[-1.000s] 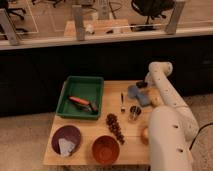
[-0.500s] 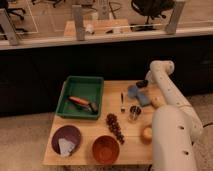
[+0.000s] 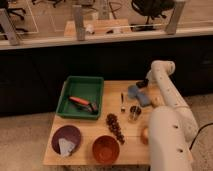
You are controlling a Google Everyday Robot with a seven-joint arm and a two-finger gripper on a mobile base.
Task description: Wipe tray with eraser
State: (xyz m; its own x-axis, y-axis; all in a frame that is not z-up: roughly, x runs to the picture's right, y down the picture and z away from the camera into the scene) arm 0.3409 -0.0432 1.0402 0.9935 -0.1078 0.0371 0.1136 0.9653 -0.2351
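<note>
A pale wooden table stands on a speckled floor before a dark low wall topped with glass panes. The robot's white arm rises from 5 o'clock along the table's right side. It bends over to its dark gripper, which hangs low over the table's far edge at about 1 o'clock. Whether the gripper is spread or closed cannot be told.

The large green rectangular plastic tray sits at 10 o'clock on the table, well apart from the gripper. An orange-red tool with a dark end lies inside it.

A small, narrow dark-handled tool lies on bare wood between the tray and the blue-grey pads, at the gripper's 7 o'clock, near it but apart.
</note>
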